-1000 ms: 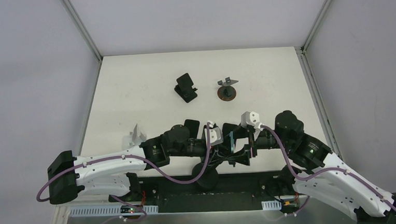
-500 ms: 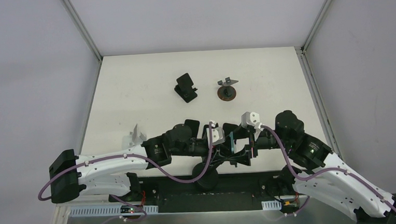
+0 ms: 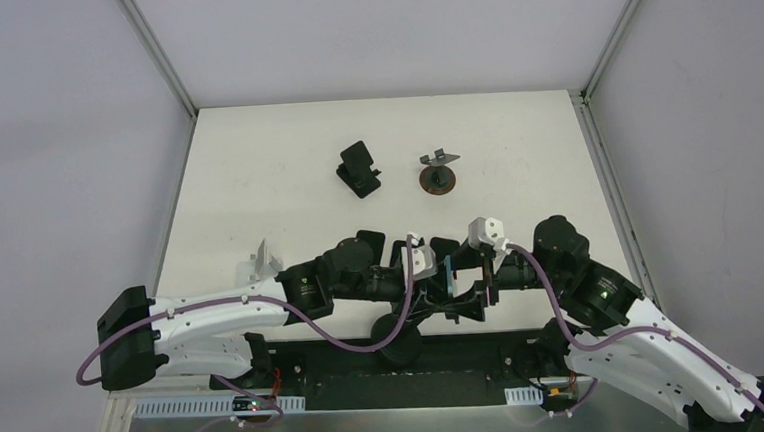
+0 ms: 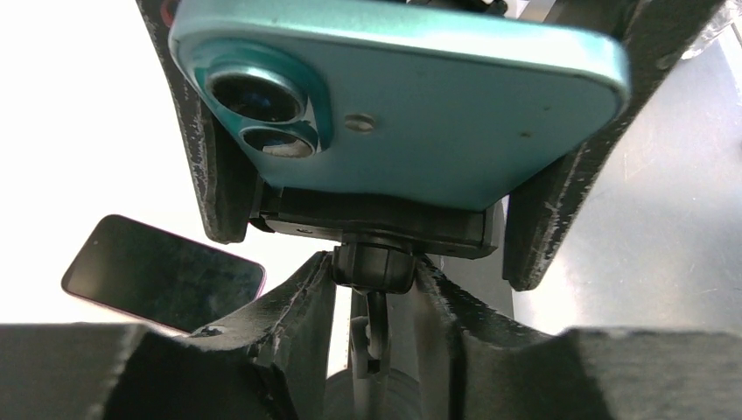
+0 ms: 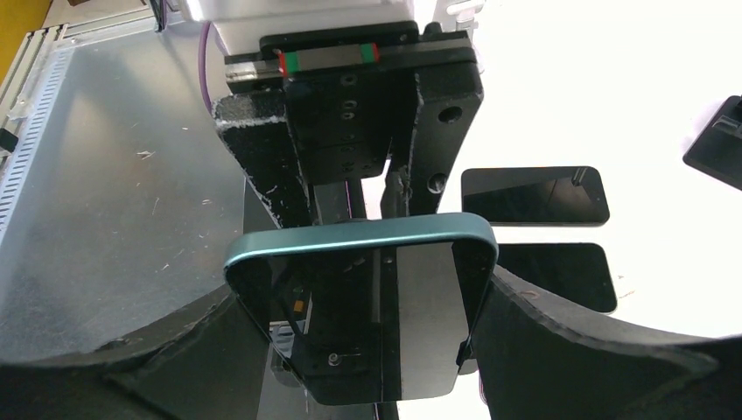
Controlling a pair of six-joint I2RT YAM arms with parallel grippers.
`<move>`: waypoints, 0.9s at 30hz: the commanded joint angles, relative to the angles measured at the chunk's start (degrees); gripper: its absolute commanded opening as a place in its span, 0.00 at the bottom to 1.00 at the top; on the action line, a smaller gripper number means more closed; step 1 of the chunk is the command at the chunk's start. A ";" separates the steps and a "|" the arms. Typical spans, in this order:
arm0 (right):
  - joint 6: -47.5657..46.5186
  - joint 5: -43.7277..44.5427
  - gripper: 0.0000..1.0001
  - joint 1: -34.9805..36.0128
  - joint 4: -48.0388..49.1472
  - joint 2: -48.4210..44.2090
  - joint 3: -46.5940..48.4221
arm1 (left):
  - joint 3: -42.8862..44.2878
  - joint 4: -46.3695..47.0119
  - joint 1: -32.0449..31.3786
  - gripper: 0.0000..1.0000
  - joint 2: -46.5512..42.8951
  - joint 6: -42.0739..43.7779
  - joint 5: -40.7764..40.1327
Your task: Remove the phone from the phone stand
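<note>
The right gripper clamps the teal phone by 2 opposite edges. The left gripper pinches the phone stand at its neck, right under the phone, which sits against the stand's cradle at the near edge of the table.

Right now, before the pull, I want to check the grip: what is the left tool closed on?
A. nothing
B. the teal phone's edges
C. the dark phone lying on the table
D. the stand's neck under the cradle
D: in the left wrist view the left tool pinches the stand's neck from both sides, just beneath the teal phone.
</note>
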 commanded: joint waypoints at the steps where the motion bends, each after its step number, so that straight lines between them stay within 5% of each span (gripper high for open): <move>1: 2.99 -3.53 0.00 0.74 3.71 -0.70 0.11 | 2.14 1.39 0.56 0.42 1.15 -0.43 -0.71; 5: 3.12 -3.77 0.00 0.67 3.71 -0.69 0.19 | 2.25 1.40 0.57 0.51 1.26 -0.49 -0.72; 16: 3.60 -3.99 0.00 0.73 3.69 -1.19 -0.37 | 3.15 1.37 0.52 0.46 0.58 -0.17 -0.83; 27: 3.87 -3.99 0.00 0.67 3.56 -1.83 -1.07 | 3.59 1.34 0.56 0.52 0.04 0.30 -1.89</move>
